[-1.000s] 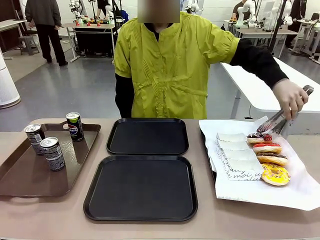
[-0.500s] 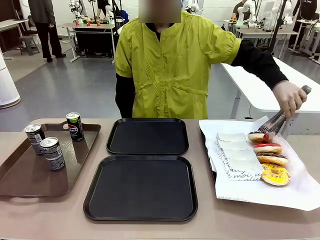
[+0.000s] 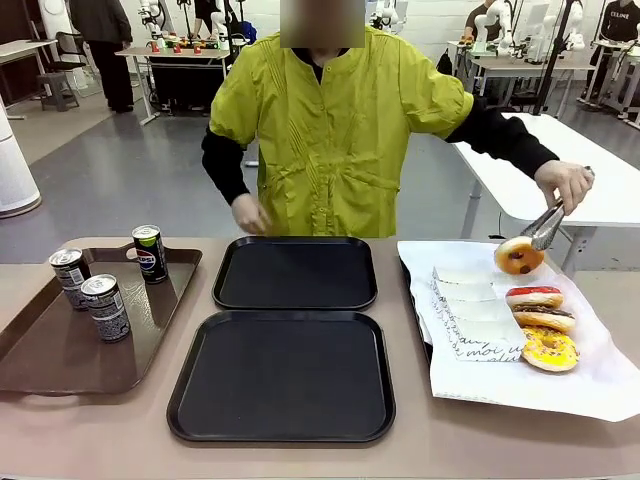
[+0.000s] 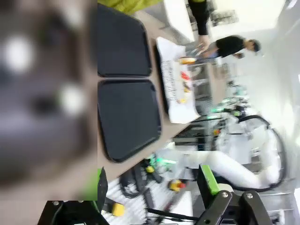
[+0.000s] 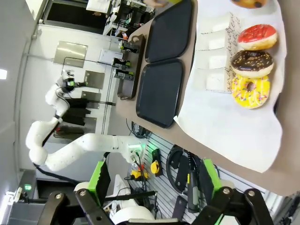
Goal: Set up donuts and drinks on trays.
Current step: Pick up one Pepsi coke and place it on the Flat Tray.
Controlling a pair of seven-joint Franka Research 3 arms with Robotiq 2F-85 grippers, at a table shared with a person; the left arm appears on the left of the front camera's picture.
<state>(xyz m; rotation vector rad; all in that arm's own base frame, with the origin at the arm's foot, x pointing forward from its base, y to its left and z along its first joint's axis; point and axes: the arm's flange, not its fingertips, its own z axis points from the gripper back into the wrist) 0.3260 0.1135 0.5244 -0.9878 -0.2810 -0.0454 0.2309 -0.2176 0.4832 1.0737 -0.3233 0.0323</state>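
Two black trays lie mid-table, the far one and the near one, both bare. Three dark drink cans stand on a brown tray at the left. On white paper at the right lie a red donut, a chocolate donut and a yellow donut. The person's tongs hold a further donut above the paper. My left gripper is open, off the table's edge. My right gripper is open too, facing the donuts.
White printed paper sleeves lie in a row beside the donuts. The person stands at the far side, their other hand hovering just behind the far tray. The white paper hangs out toward the right table edge.
The person's tongs have closed on the farthest donut and lifted it off the paper. Their other hand has come up behind the far tray.
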